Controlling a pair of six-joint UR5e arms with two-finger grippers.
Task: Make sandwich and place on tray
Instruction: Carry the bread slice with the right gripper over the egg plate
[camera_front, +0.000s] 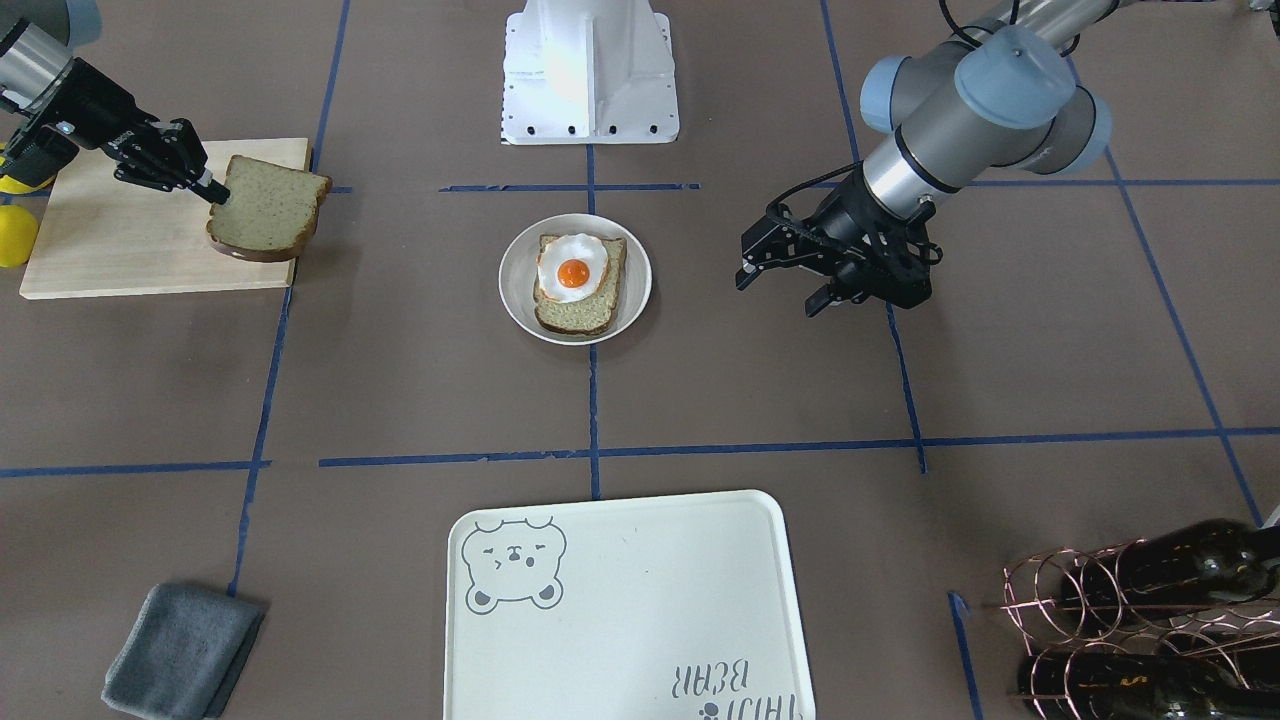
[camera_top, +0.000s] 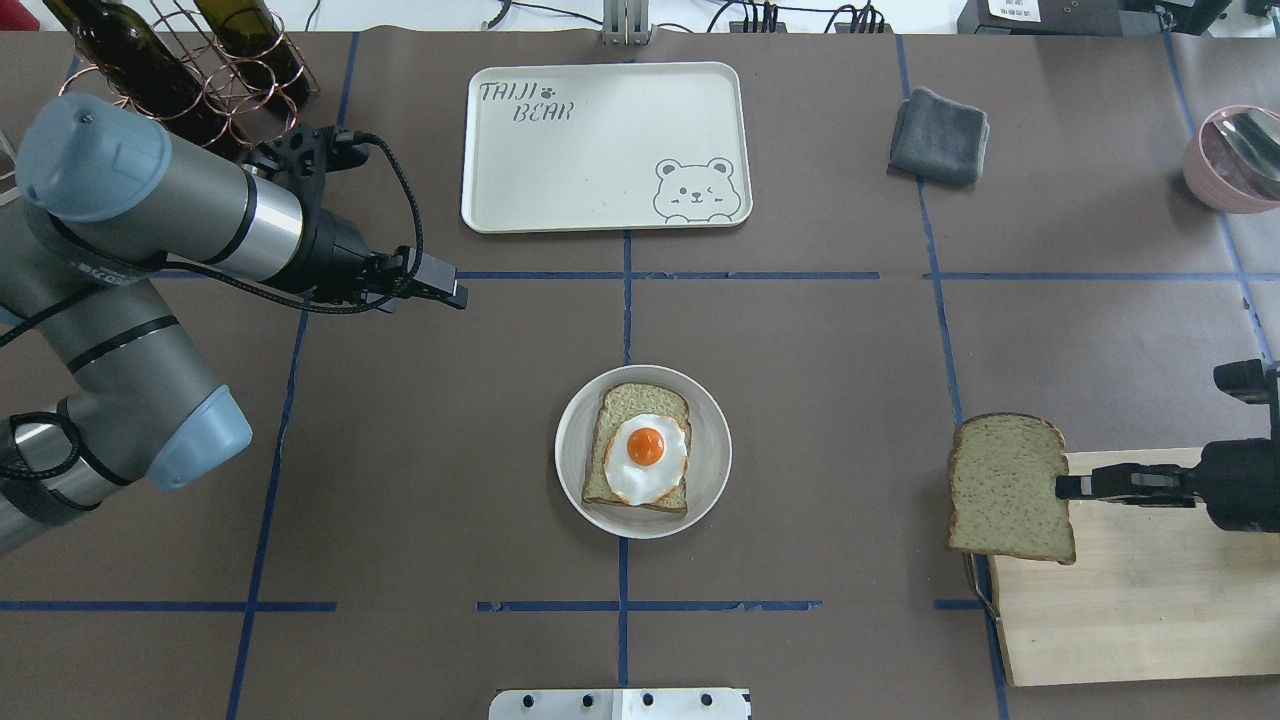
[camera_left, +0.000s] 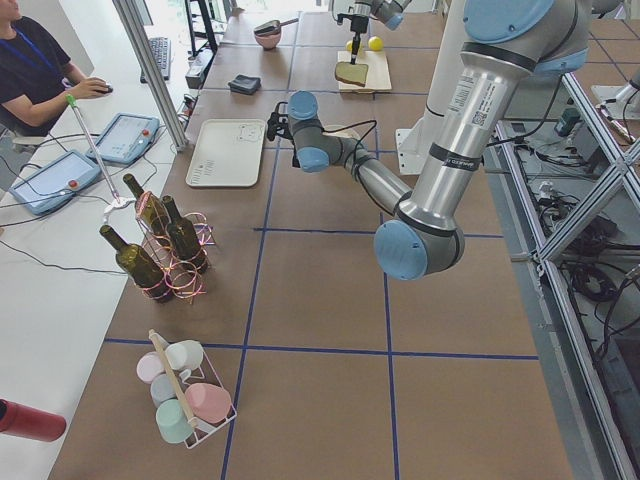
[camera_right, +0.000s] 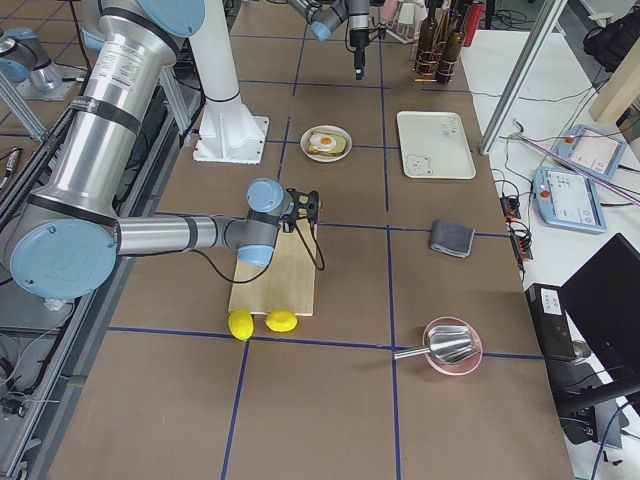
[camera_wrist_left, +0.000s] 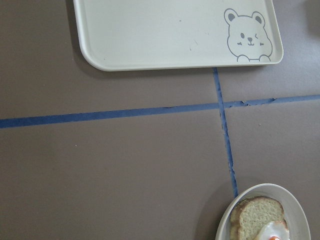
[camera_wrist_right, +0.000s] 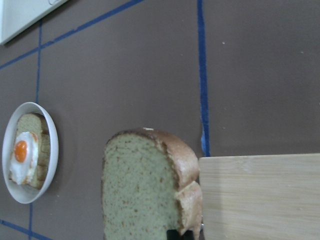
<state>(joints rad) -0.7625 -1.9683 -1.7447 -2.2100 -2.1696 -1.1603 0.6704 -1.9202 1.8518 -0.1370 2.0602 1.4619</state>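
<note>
One tan bread slice (camera_front: 585, 305) lies in a small round white dish (camera_front: 515, 290) at the table's middle, with a fried egg (camera_front: 572, 270) on top. My right gripper (camera_front: 212, 190) is shut on the edge of a second bread slice (camera_front: 268, 208) and holds it above the inner edge of the wooden cutting board (camera_front: 130, 240); it also shows in the overhead view (camera_top: 1005, 490). My left gripper (camera_front: 782, 288) is open and empty, hovering beside the dish. The cream bear tray (camera_front: 640, 610) lies bare at the table's far side from the robot.
Two lemons (camera_right: 262, 322) lie by the cutting board. A grey cloth (camera_front: 180, 650) lies near the tray. A copper rack with wine bottles (camera_front: 1150, 620) stands beyond my left arm. A pink bowl with a scoop (camera_top: 1235, 160) is at the far right. The white robot base (camera_front: 590, 70) stands behind the dish.
</note>
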